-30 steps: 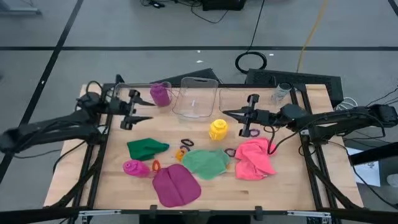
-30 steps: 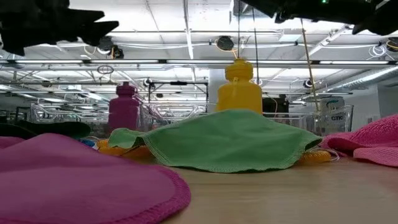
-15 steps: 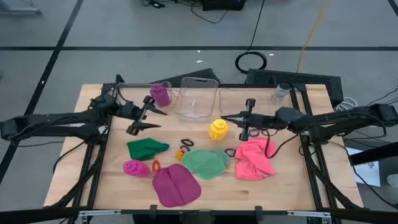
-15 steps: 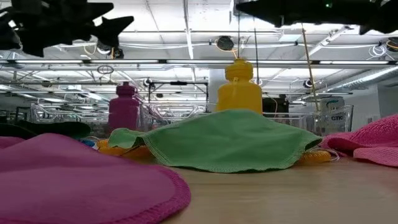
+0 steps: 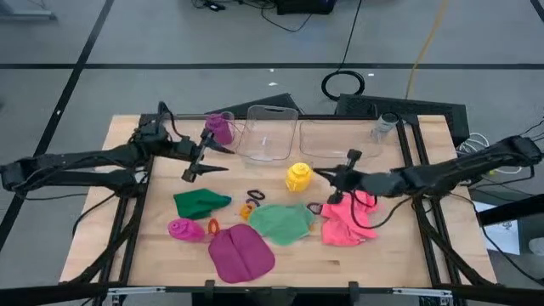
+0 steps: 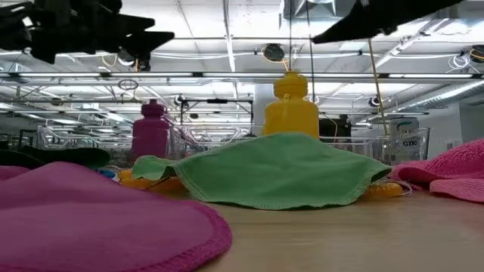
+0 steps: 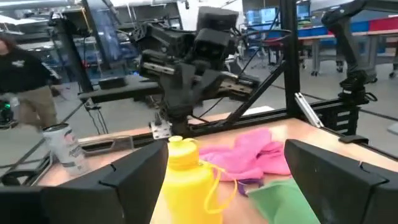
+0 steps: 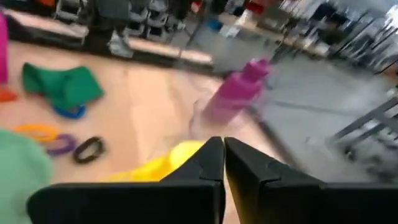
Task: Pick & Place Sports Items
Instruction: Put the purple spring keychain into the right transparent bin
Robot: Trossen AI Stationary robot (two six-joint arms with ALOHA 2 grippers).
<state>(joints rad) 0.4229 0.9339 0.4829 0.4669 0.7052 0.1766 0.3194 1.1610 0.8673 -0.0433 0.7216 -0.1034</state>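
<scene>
A yellow bottle [image 5: 297, 176] stands upright mid-table. A purple bottle [image 5: 219, 127] stands at the far left, and a magenta bottle [image 5: 182, 229] lies on its side near the front. A dark green cloth [image 5: 201, 202], a light green cloth [image 5: 280, 223], a magenta cloth [image 5: 240, 253] and a pink cloth [image 5: 347, 217] lie flat, with small rings [image 5: 252, 201] among them. My left gripper [image 5: 208, 161] hovers open, left of the yellow bottle [image 7: 186, 180]. My right gripper [image 5: 318, 173] is shut, in the air just right of that bottle, above the pink cloth's far edge.
Three clear bins [image 5: 270, 132] [image 5: 336, 136] stand along the far edge, with a silver-white drink can [image 5: 384, 126] to their right. Bare wood lies at the near right corner and along the left edge.
My left gripper has moved toward the table's middle, staying open. My right gripper, still shut, has swung toward the near edge and turned, so it now points at the yellow bottle from the right. No item has moved.
</scene>
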